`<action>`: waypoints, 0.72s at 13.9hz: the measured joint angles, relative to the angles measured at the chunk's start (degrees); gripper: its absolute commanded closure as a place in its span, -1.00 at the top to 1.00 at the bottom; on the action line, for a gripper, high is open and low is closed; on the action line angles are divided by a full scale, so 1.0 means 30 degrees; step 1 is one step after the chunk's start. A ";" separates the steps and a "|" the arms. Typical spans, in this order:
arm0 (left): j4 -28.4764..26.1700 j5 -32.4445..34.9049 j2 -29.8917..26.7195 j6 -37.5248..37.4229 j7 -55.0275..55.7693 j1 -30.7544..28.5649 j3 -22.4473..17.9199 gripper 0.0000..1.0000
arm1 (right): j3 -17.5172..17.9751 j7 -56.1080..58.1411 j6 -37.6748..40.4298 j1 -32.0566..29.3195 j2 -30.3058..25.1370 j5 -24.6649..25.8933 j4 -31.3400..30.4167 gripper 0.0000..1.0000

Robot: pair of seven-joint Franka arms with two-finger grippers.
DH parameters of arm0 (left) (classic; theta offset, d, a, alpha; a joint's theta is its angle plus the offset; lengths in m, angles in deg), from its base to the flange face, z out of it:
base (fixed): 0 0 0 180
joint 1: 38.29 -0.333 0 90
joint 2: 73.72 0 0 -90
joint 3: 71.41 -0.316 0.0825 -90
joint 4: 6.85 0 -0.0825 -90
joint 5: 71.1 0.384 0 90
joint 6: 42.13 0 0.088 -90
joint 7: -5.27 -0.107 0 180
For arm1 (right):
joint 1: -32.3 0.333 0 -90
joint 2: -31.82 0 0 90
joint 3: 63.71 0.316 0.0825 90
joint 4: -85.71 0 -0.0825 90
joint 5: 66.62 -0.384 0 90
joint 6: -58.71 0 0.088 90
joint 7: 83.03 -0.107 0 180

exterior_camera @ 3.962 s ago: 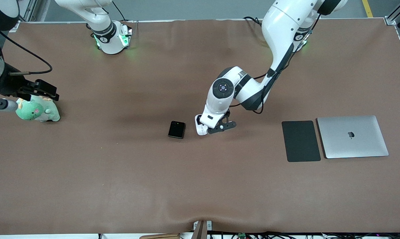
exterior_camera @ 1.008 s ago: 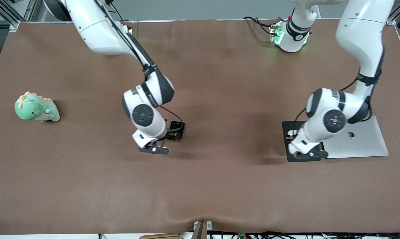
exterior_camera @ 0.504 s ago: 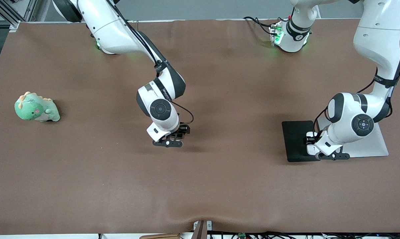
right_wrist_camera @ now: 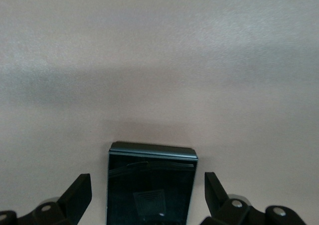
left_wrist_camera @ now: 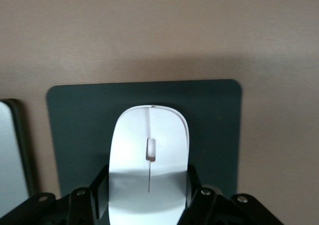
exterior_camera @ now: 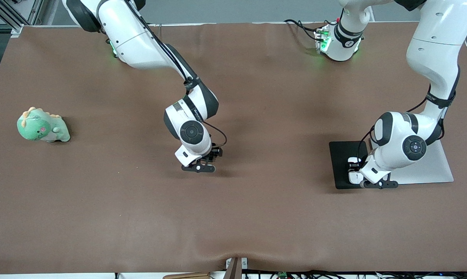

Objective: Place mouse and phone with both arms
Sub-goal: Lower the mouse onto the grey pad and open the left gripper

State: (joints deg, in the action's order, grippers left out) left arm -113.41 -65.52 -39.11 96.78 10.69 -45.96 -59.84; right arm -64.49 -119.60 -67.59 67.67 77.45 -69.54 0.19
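The left gripper [exterior_camera: 363, 182] has carried the mouse [left_wrist_camera: 149, 157] over the dark pad [exterior_camera: 344, 161]. The right gripper [exterior_camera: 207, 159] came down around the phone [right_wrist_camera: 151, 190].

two glossy white arms [exterior_camera: 148, 42] — black joints, thin black cables, green-lit bases.

Spreading wide, brown tabletop [exterior_camera: 256, 217] wrinkling slightly at the camera-side edge, catching soft overhead light. Showing grey floor [exterior_camera: 225, 9] past the top edge, aluminium framing [exterior_camera: 464, 15] standing at the corners.
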 measured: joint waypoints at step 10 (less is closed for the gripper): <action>0.0118 -0.0074 -0.0423 -0.0092 0.0143 -0.0043 0.0041 1.00 | -0.0059 -0.0007 -0.0745 0.0039 0.0475 -0.0035 -0.0247 -0.60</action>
State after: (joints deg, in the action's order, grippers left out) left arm -113.06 -65.74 -40.38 96.51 11.12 -46.09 -59.71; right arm -64.67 -119.62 -69.82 67.79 78.87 -69.64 -0.55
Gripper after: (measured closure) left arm 0.000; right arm 0.088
